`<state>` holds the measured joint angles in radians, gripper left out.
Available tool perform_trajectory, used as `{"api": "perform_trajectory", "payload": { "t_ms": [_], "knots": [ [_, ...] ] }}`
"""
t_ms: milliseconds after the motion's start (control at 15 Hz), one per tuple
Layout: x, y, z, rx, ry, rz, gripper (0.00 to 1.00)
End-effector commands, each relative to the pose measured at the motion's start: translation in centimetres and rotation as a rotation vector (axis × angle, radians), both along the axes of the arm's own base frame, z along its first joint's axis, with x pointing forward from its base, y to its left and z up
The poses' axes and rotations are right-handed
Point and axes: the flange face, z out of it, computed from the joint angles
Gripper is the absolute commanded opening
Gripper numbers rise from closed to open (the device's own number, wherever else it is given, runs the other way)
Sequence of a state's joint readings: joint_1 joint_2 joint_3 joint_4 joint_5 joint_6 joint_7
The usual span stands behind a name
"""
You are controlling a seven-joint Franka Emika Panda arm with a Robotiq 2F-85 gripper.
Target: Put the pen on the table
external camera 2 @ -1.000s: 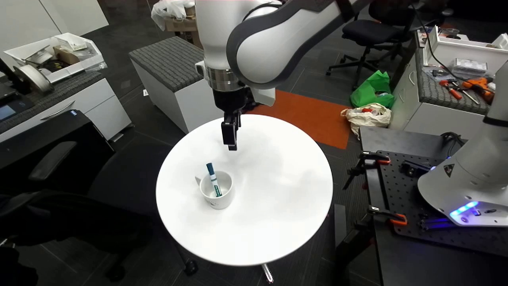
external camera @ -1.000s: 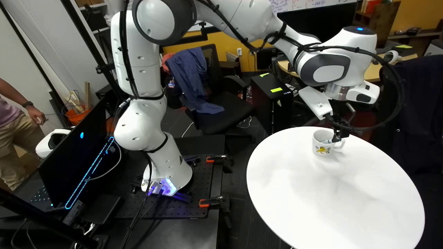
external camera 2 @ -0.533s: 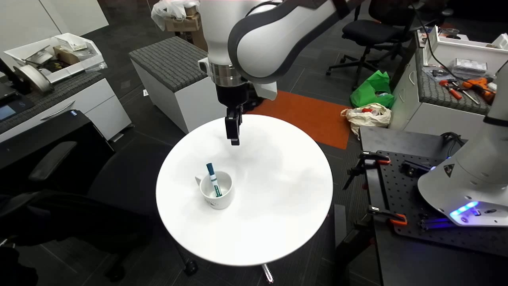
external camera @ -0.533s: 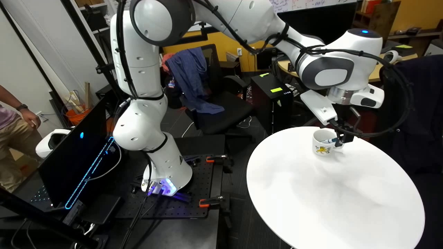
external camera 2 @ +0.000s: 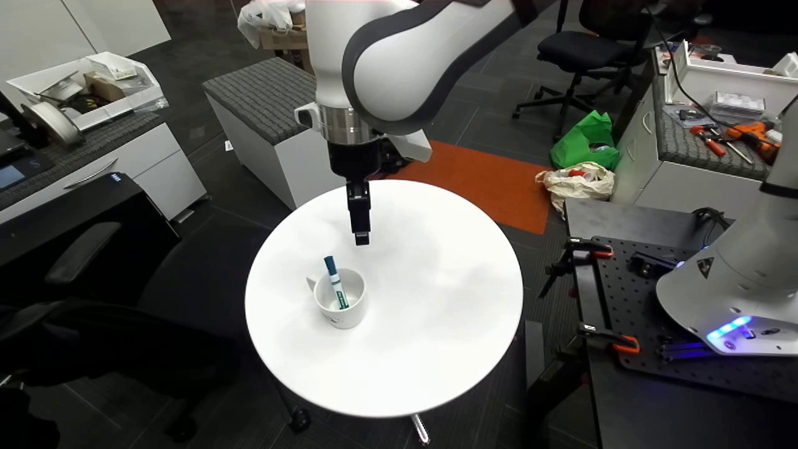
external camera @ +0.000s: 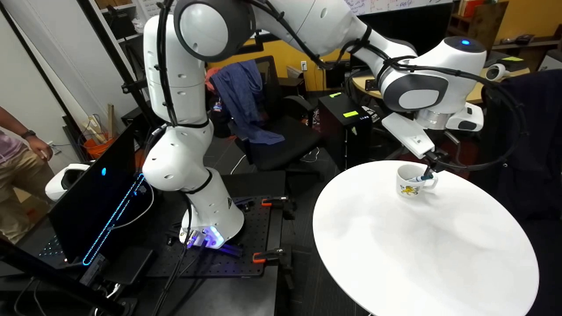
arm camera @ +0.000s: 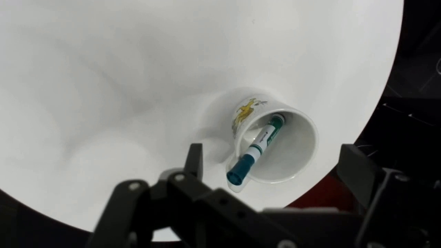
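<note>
Leaning at a slant, the teal-capped marker sits inside a patterned white mug, its cap jutting past the rim over the handle; it is not yet lying on the round white counter. In an exterior view the mug stands left of the counter's middle, and the pincer hangs above or just beyond the cap, apart from it; which, I cannot tell. Its fingers are parted wide in the wrist view: released, gripping nothing.

In the last half second marker and mug have stayed put, while the pincer has turned and drawn closer to the cap. That looks like lining up for the pick, so the task seems only at its reaching step; next it probably must settle astride the cap without snagging the handle.
</note>
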<state>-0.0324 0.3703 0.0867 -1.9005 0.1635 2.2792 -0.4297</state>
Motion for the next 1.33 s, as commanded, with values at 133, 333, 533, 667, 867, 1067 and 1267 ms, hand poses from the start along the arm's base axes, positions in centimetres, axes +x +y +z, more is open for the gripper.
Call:
{"api": "perform_trajectory", "payload": {
  "t_ms": [133, 333, 533, 667, 867, 1067, 1267],
  "knots": [
    [3.0, 1.4, -1.2, 0.052, -0.026, 0.052, 1.0],
    [4.4, 1.5, -2.3, 0.051, -0.023, 0.061, 1.0],
    [5.6, 1.4, -3.4, 0.05, -0.02, 0.068, 1.0],
    [6.3, 1.3, -4.1, 0.056, -0.014, 0.066, 1.0],
    [7.4, 1.2, -5.1, 0.067, -0.008, 0.065, 1.0],
    [8.1, 1.1, -5.7, 0.077, -0.003, 0.06, 1.0],
    [8.4, 1.2, -6.2, 0.1, 0.025, 0.049, 1.0]
  ]
}}
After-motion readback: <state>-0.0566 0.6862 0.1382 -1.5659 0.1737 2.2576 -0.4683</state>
